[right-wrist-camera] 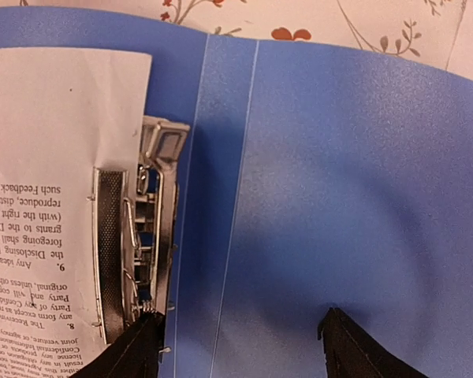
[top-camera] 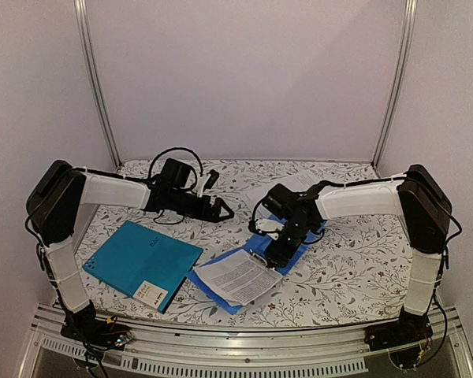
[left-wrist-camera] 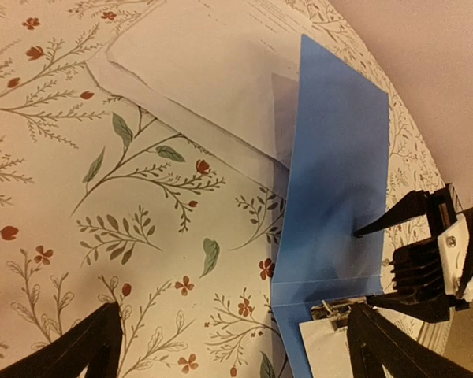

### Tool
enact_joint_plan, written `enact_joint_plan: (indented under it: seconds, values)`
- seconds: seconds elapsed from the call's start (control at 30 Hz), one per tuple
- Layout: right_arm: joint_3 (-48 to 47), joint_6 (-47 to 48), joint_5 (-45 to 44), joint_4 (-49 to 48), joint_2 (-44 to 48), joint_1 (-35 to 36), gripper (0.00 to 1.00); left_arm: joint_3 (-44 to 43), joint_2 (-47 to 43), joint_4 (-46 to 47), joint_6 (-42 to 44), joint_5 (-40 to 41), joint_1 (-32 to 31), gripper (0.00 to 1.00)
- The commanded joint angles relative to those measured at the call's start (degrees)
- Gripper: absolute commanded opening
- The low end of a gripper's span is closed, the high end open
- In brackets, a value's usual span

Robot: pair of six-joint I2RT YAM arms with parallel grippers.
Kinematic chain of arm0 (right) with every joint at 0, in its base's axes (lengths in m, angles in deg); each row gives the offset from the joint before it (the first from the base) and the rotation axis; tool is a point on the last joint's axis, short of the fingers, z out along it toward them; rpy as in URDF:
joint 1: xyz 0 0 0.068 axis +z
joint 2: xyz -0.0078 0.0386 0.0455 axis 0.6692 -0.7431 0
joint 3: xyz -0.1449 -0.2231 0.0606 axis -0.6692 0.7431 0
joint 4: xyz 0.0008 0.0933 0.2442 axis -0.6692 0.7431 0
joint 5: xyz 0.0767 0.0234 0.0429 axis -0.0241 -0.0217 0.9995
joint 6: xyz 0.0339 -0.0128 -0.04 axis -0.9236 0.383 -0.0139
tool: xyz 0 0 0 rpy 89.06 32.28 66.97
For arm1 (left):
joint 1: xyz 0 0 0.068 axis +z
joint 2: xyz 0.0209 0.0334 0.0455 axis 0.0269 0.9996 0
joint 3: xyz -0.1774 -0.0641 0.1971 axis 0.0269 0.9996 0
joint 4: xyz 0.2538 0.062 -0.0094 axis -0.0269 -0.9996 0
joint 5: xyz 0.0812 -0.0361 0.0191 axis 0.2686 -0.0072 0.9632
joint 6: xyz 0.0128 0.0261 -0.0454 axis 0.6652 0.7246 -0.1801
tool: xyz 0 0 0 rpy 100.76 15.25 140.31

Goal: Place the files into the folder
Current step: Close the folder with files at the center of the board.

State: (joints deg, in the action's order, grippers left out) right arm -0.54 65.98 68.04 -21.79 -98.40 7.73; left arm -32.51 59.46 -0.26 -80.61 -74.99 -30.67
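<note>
Flowery cloth (top-camera: 339, 268) covers the table, with pale walls all round. Seen from the top, the teal folder (top-camera: 138, 256) lies shut at the lower left, its white label (top-camera: 150, 293) at the near corner; the files (top-camera: 236, 276) lie in the lower middle on an open blue folder (top-camera: 211, 290), just beside the teal folder and not in it; the left gripper (top-camera: 218, 209) hangs over the cloth in the middle; the right gripper (top-camera: 280, 253) points down at the blue folder.

From the left wrist, the left gripper (left-wrist-camera: 235, 311) is wide open and has hold of nothing; white paper lies at the upper left, one edge under the blue cover.

From the right wrist, the right gripper (right-wrist-camera: 243, 315) has its fingers apart and grips nothing; blue plastic fills the frame; at the left, a printed sheet sits under a metal clip (right-wrist-camera: 142, 236).
</note>
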Motion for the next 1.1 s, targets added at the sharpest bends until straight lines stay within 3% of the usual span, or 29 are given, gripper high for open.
enact_joint_plan:
  seconds: [0.0,0.13,0.5,0.67,0.83,1.07]
  values:
    - [2.5,-3.4,-0.6,0.6,6.6,0.1,0.73,0.1,0.1,-1.1,1.8,-1.3,0.6,1.00]
    - [5.7,-8.7,-3.1,-1.2,12.5,0.1,0.78,3.2,-2.3,2.6,0.3,-1.7,0.5,0.99]
    - [18.5,-32.7,-23.5,-1.1,30.1,-0.1,0.92,12.9,-10.1,5.5,-3.7,1.1,-1.9,1.00]
    - [24.8,-42.3,-28.2,-3.7,36.4,-0.6,0.99,16.0,-13.0,5.8,-4.6,3.0,-3.5,1.00]
    - [29.7,-40.8,-23.3,-14.7,39.1,-2.4,0.99,17.2,-13.6,6.7,-5.4,3.2,-4.1,1.00]
    - [27.5,-29.0,-16.6,-21.8,33.3,-3.0,0.98,18.5,-13.7,7.8,-6.5,3.7,-4.3,0.99]
